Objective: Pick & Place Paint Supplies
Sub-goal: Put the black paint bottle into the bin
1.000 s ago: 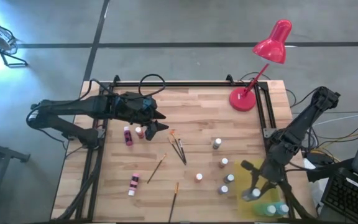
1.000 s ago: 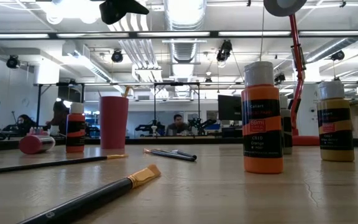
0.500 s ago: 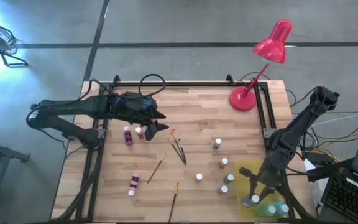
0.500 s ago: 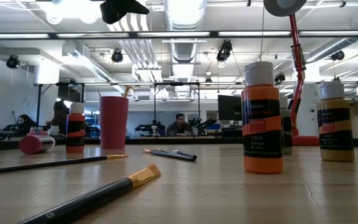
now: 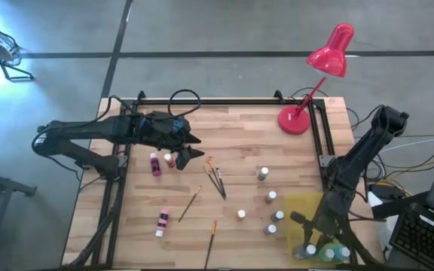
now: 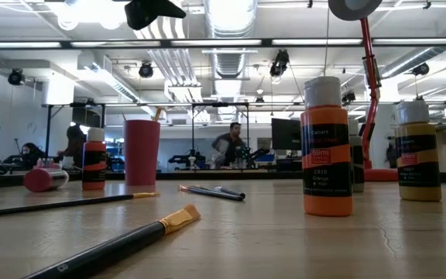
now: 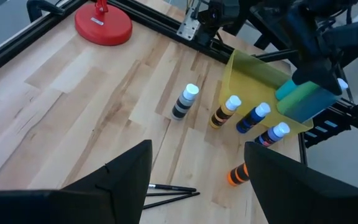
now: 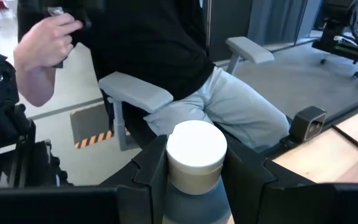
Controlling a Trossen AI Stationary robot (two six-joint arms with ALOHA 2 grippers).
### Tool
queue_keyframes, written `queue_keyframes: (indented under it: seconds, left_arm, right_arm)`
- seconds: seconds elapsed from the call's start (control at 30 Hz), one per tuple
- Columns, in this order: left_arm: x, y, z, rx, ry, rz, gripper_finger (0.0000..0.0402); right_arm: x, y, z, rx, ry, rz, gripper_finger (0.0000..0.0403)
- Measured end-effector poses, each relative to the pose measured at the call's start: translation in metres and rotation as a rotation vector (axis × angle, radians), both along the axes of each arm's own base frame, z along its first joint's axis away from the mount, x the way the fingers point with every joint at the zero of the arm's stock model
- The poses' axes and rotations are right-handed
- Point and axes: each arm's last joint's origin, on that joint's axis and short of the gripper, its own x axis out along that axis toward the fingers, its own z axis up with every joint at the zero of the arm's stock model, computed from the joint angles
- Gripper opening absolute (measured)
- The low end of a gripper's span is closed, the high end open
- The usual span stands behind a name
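1. The right gripper [image 5: 305, 242] is closed on a white-capped paint bottle [image 8: 196, 163] and holds it over the yellow tray [image 5: 307, 207] at the tabletop's [image 5: 232, 135] corner, down the same side as the red lamp [image 5: 315, 75]. The right wrist view shows both fingers [image 8: 148, 171] pressed against the bottle just under its cap. The grip sits high on the bottle, so I judge that a tilt or a jolt could let it twist or slip out.

2. Two larger bottles, one green [image 5: 328, 254] and one blue [image 5: 343, 252], already stand in the tray just beside the gripper. If the held bottle comes down on one of them, it may topple them, or come to rest at a slant.

3. The tray sits at the very edge of the tabletop, down the same side as the lamp. A release too far outward could send the bottle over the tray wall and off the tabletop.

4. A person [image 8: 166, 56] sits just beyond that corner, with a hand [image 8: 42, 46] raised. A wide swing of the arm past the edge could bring it close to them.

5. Several small bottles [image 5: 272, 213] stand just beside the tray, on its side toward the middle of the tabletop. The arm could clip them when it leaves the tray.

6. The left gripper [image 5: 195, 147] hangs with its jaws wide apart, well away from the tray and across the tabletop from the lamp, above a pink bottle [image 5: 155, 164] and near the paintbrushes [image 5: 215, 181]. It holds nothing.
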Motion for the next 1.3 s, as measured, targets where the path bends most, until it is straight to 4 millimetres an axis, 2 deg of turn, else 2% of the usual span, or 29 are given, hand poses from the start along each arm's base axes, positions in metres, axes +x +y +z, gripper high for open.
queue_keyframes:
  seconds: [0.4,0.87,1.13,1.3]
  left_arm:
    - [0.001,0.000,0.001,-0.001,-0.013,0.000,0.0259]
    - [0.002,0.000,0.004,-0.008,-0.047,0.003,0.0259]
    - [0.002,0.000,0.005,-0.008,-0.054,0.002,0.0259]
    - [0.003,0.000,0.005,-0.008,-0.056,0.002,0.0259]
  right_arm:
    - [0.006,0.011,-0.018,-0.033,0.050,0.003,0.0114]
    - [0.000,0.010,-0.022,-0.026,0.061,0.018,0.0114]
    - [-0.001,0.010,-0.023,-0.015,0.086,0.016,0.0172]
    - [0.000,0.012,-0.019,-0.001,0.088,0.013,0.0189]
